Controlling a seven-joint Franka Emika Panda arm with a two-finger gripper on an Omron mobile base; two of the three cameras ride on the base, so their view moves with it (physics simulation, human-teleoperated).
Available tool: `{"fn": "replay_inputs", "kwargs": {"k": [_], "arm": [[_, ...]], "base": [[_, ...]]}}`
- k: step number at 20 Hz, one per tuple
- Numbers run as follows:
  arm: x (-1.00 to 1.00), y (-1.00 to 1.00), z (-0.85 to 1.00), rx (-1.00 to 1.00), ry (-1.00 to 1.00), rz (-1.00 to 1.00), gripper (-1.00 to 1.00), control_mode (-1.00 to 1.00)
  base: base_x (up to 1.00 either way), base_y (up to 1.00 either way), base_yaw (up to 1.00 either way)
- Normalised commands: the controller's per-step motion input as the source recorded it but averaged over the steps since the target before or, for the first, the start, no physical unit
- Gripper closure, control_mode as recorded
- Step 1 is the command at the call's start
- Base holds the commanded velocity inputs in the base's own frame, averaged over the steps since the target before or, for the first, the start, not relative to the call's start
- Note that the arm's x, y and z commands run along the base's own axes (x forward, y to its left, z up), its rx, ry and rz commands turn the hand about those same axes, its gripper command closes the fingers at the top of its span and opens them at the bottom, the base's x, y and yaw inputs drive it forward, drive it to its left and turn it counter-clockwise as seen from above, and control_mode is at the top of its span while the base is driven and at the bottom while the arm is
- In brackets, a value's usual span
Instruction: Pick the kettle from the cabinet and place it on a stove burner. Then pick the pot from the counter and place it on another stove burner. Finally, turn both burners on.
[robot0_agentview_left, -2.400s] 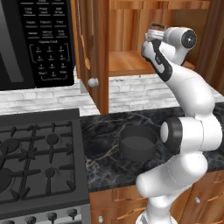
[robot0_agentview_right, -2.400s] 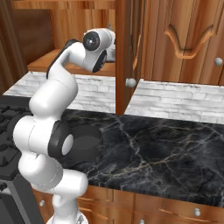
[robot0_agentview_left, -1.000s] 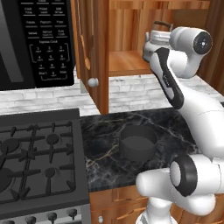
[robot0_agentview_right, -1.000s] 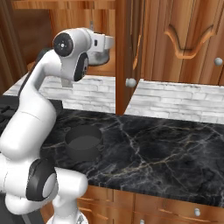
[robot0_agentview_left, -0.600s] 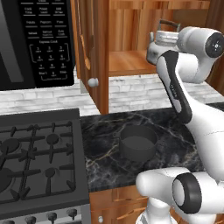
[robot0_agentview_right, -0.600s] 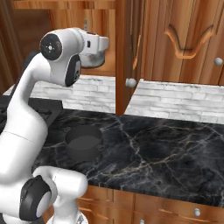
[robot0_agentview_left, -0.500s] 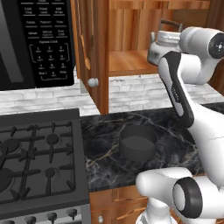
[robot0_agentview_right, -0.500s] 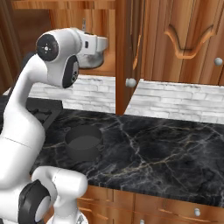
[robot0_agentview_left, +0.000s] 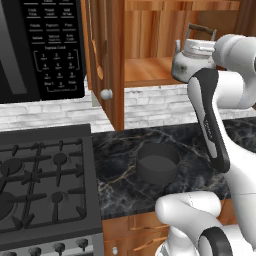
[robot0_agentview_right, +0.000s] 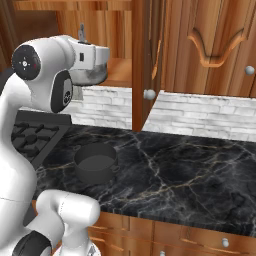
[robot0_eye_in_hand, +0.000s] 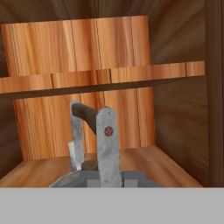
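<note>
1. The black microwave's keypad (robot0_agentview_left: 56, 55) carries rows of small white button labels, and some can be read, such as "Express Cook" and the number keys.
2. The arm's forearm (robot0_agentview_left: 210, 125) bears faint grey lettering along its length, illegible.
3. No other writing is legible anywhere.

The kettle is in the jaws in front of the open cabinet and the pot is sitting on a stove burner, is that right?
Not quite. The kettle is held by the cabinet, but the pot sits on the black counter beside the stove, not on a burner. The left base view shows this.
</note>
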Motion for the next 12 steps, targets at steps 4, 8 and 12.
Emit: {"fn": "replay_inputs", "kwargs": {"k": [4, 8, 12], "arm": [[-0.67, 0.12, 0.04, 0.00, 0.00, 0.00, 1.00, -1.00], [-0.68, 0.10, 0.03, 0.00, 0.02, 0.00, 1.00, -1.00], [-0.70, 0.06, 0.00, 0.00, 0.06, 0.00, 1.00, -1.00]], "base": [[0.00, 0.00, 0.00], [0.00, 0.00, 0.00], [0.00, 0.00, 0.00]]}}
